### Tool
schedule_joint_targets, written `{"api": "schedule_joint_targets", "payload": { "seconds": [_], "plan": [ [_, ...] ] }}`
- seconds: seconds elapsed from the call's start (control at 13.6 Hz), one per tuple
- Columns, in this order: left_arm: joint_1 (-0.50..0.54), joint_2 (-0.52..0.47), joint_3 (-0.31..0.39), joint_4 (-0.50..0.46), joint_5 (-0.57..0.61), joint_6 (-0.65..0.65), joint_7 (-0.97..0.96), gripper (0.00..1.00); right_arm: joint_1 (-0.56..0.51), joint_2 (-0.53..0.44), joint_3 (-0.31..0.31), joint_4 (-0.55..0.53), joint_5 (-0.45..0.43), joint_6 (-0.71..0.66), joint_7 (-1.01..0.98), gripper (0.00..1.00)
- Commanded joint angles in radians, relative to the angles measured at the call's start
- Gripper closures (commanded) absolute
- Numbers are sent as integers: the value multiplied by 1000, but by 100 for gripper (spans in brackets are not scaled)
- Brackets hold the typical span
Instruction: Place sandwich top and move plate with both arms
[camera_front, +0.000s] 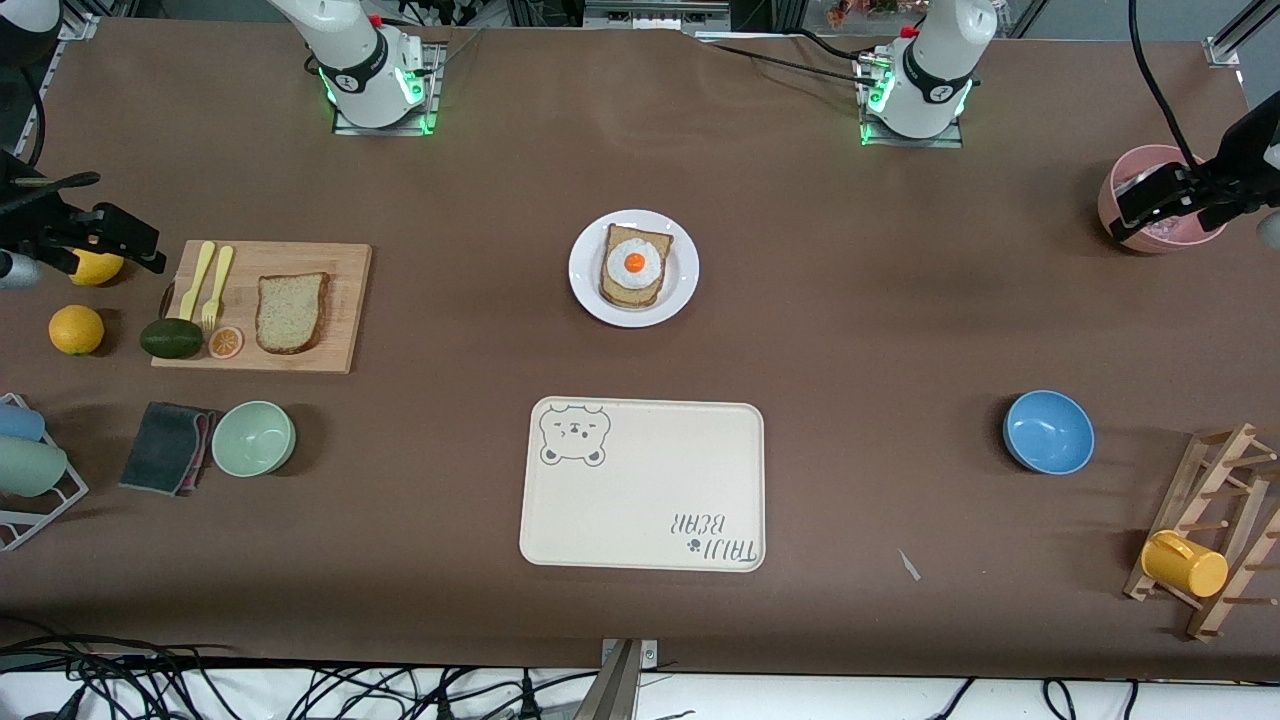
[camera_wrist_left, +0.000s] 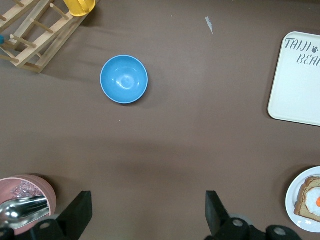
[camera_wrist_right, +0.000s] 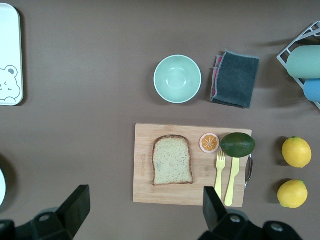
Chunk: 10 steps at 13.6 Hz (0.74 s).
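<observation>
Both pincers are held wide apart and grip nothing. The left pincer (camera_wrist_left: 145, 215) is hung over bare brown bench (camera_front: 860, 300) at the left arm's end, just beside a pink cup (camera_front: 1150, 200) with a metal spoon in it; a blue bowl (camera_wrist_left: 124, 79) is seen below it, nearer the front edge. The right pincer (camera_wrist_right: 142, 212) is hung at the right arm's end, over the edge of a wooden cutting board (camera_wrist_right: 145, 192).

The sandwich top (camera_front: 291, 312) is laid flat on that board, beside an orange slice (camera_front: 225, 342), a yellow fork and knife (camera_front: 210, 280) and an avocado (camera_front: 171, 338). Two lemons (camera_front: 76, 329) are set near the bench's end edge.

The plate (camera_front: 634, 268) is placed at the middle of the bench, between the two arm bases and the cream tray (camera_front: 643, 484), and is occupied by a bread slice with a fried egg (camera_front: 634, 264). The tray lies by the front edge. A mint bowl (camera_front: 253, 438) and a dark cloth (camera_front: 166, 447) are placed nearer the front edge than the board.
</observation>
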Motion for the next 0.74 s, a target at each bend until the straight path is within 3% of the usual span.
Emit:
{"api": "schedule_joint_targets", "payload": {
  "seconds": [0.0, 0.29, 0.52, 0.66],
  "plan": [
    [18, 2, 0, 4, -8, -6, 5, 0, -1, 19, 0, 5, 11, -15, 3, 0],
    [20, 16, -3, 2, -8, 3, -6, 0, -1, 136, 0, 2, 11, -10, 6, 0],
    [20, 17, -3, 1, -10, 3, 0, 1, -1, 249, 0, -13, 6, 92, 13, 1],
    [20, 25, -3, 1, -17, 3, 3, 1, 6, 277, 2, -89, -9, 173, 128, 1]
  ]
}}
